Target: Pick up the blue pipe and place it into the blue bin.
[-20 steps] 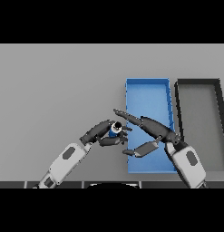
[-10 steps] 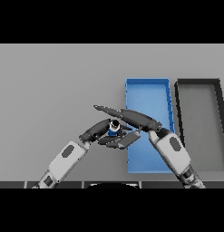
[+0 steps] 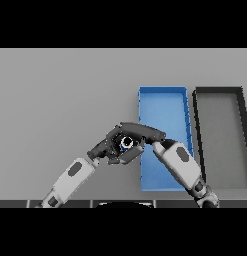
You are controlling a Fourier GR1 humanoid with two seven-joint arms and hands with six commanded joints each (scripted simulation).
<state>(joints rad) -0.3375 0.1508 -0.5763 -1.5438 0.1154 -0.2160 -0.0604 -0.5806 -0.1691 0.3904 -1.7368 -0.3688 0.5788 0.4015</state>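
Fingers (image 3: 140,129) cover blue pipe (image 3: 127,142) (beside blue bin (image 3: 162,100)).

white-grey arms, dark fingers (image 3: 137,131).

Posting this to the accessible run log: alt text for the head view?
Both hands meet around a small blue pipe above the grey table, just left of the blue bin: the left hand grips it, the right hand closes around it from the right. A dark bin stands right of the blue one.
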